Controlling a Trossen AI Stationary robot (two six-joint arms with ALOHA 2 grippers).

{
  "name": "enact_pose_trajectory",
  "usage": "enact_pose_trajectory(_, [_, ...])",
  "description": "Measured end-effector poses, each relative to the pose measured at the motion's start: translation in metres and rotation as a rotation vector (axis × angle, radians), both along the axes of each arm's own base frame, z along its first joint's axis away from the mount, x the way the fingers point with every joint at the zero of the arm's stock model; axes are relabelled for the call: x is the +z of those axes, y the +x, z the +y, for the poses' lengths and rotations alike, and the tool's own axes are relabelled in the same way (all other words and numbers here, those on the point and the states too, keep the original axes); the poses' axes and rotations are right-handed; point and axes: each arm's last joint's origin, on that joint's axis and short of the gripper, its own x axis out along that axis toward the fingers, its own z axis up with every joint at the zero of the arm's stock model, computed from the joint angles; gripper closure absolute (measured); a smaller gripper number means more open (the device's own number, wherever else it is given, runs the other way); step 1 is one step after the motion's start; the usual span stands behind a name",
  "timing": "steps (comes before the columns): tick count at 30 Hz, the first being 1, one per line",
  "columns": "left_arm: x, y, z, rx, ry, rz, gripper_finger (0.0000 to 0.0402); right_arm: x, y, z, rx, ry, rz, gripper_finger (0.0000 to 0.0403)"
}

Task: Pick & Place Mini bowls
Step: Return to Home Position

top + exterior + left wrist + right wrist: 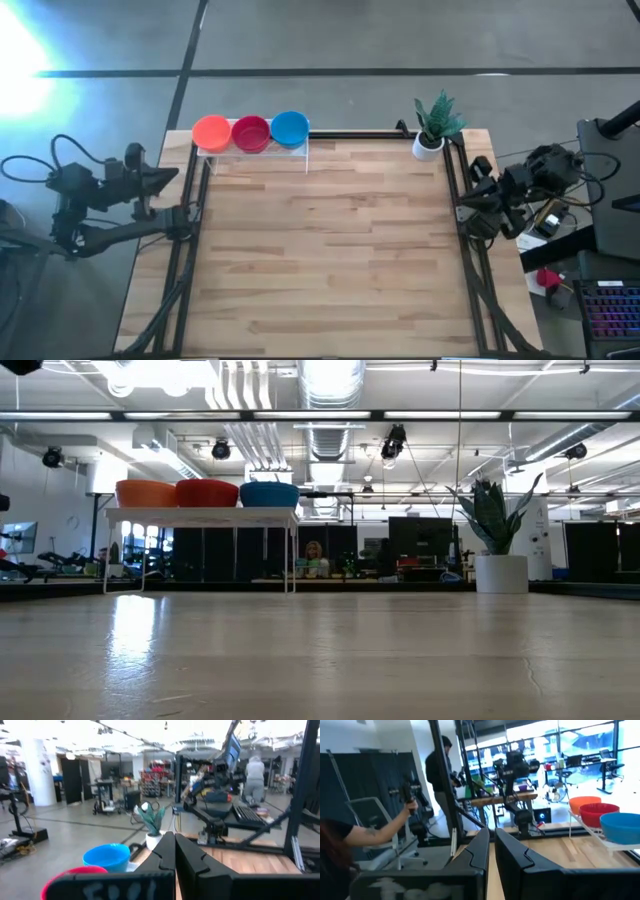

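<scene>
The wooden surface (330, 250) lies between both pincers; the left pincer (175, 837) sits off one side edge and the right pincer (491, 833) off the opposite edge, each with fingers closed on nothing; the white rack (256, 150) stands near the left pincer, well apart from the right (the potted plant (430, 135) is nearer that one); the mini bowls line its top: orange bowl (211, 131) closest to the left pincer, red bowl (250, 132), then blue bowl (289, 127).
</scene>
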Motion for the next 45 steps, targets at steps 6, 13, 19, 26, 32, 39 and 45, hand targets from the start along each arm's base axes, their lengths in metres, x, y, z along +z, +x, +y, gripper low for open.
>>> enact_pose_trajectory(6, [-0.008,0.001,0.000,-0.018,-0.007,0.014,0.0401,0.001,-0.012,-0.011,0.009,0.036,-0.056,0.0376])
enact_pose_trajectory(13, [-0.008,0.002,0.000,-0.019,-0.002,0.006,0.0401,0.000,-0.024,-0.022,0.007,0.068,-0.108,0.0376])
enact_pose_trajectory(19, [-0.011,0.005,0.001,-0.019,-0.005,0.018,0.0401,-0.005,-0.030,-0.028,0.002,0.059,-0.137,0.0376])
enact_pose_trajectory(26, [-0.015,0.012,0.002,-0.018,0.001,0.010,0.0402,-0.011,-0.035,-0.033,-0.008,0.070,-0.160,0.0376])
enact_pose_trajectory(32, [-0.019,0.023,0.005,-0.029,0.010,-0.025,0.0402,-0.014,-0.032,-0.029,0.020,0.085,-0.162,0.0376])
enact_pose_trajectory(39, [-0.040,0.048,0.011,-0.054,0.016,-0.026,0.0401,-0.038,-0.014,-0.013,0.016,-0.016,-0.109,0.0376])
enact_pose_trajectory(45, [-0.059,0.068,0.014,-0.112,0.033,-0.057,0.0401,-0.061,0.000,0.001,0.024,-0.078,-0.070,0.0376])
